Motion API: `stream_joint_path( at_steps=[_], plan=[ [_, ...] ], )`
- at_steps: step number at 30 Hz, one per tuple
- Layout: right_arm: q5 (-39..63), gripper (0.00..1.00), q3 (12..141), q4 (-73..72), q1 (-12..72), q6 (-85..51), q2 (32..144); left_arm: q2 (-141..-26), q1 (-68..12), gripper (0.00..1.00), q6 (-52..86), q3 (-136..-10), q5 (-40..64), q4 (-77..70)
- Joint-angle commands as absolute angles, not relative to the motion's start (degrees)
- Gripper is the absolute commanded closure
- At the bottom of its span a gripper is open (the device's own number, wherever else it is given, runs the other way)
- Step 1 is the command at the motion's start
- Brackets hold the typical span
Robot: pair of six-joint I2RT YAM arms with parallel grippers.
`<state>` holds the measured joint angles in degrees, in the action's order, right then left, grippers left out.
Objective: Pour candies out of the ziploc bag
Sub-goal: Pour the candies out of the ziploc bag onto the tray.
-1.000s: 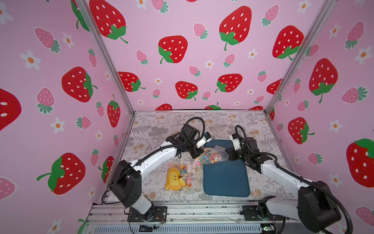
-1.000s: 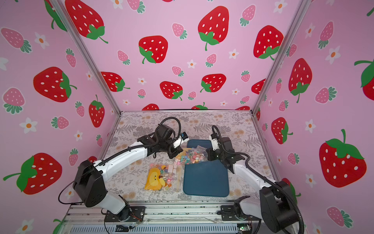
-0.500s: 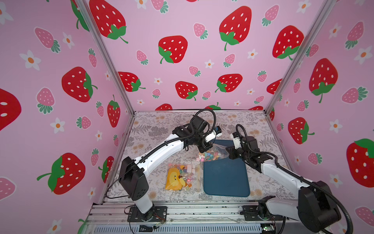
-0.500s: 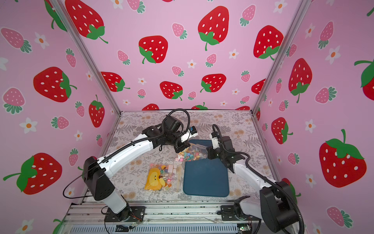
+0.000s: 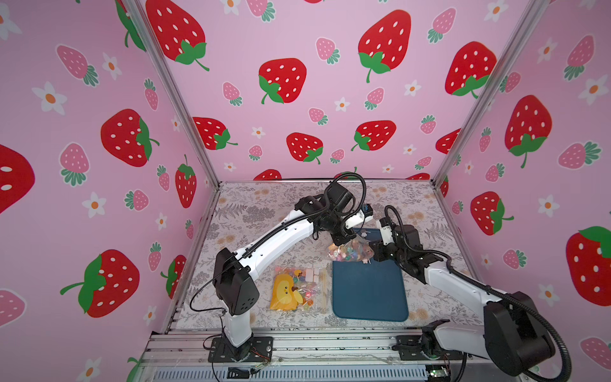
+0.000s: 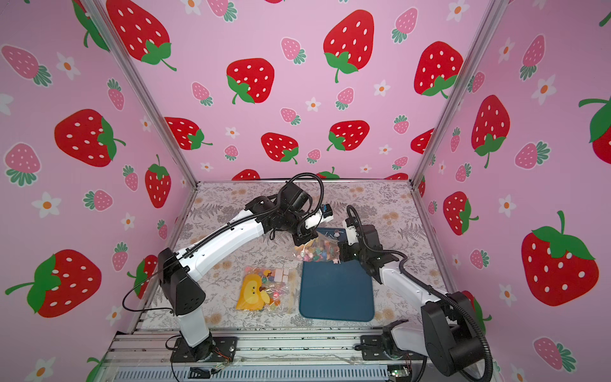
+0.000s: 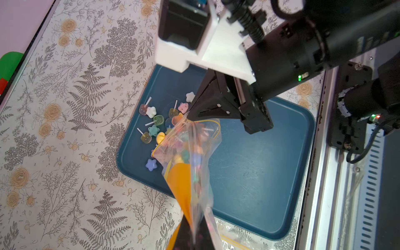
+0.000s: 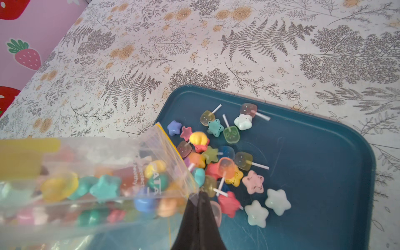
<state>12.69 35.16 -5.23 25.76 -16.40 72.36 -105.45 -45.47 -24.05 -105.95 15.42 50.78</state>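
Observation:
A clear ziploc bag (image 5: 351, 250) (image 6: 318, 251) hangs tilted over the far end of the blue tray (image 5: 367, 294), stretched between both grippers. My left gripper (image 7: 195, 217) (image 5: 340, 243) is shut on the bag's raised bottom end. My right gripper (image 8: 198, 193) (image 5: 372, 253) is shut on a corner of the bag's mouth (image 8: 173, 151), low over the tray. Candies (image 8: 227, 155) (image 7: 153, 123), star and rounded shapes in mixed colours on white sticks, lie spilled on the tray below the mouth. More candies (image 8: 104, 184) are still inside the bag.
A second clear bag (image 5: 297, 291) with a yellow duck picture and candies lies on the floral table left of the tray. The tray's near half (image 6: 337, 297) is bare. Pink strawberry walls enclose the table; a metal rail runs along the front.
My left arm has swung up and to the right, lifting the bag's bottom end. The bag now tilts mouth-down and candies have slid out onto the tray. The right gripper has barely moved.

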Motion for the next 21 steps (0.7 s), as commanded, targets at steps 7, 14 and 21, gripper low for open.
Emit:
stream_joint_path(
  at_steps=[7, 14, 21],
  plan=[
    [10.2, 1.00, 34.4, -4.5, 25.3, -15.5, 73.1, -103.8, -47.5, 1.00, -25.0, -111.4, 15.5, 54.1],
    [10.8, 1.00, 34.5, -2.3, 25.4, -15.6, 69.7, -103.1, -48.6, 1.00, -25.4, -113.7, 14.6, 55.5],
    [11.1, 1.00, 34.2, 0.8, 25.4, -15.8, 65.5, -101.7, -49.3, 1.00, -25.1, -114.9, 14.5, 56.1]
  ],
)
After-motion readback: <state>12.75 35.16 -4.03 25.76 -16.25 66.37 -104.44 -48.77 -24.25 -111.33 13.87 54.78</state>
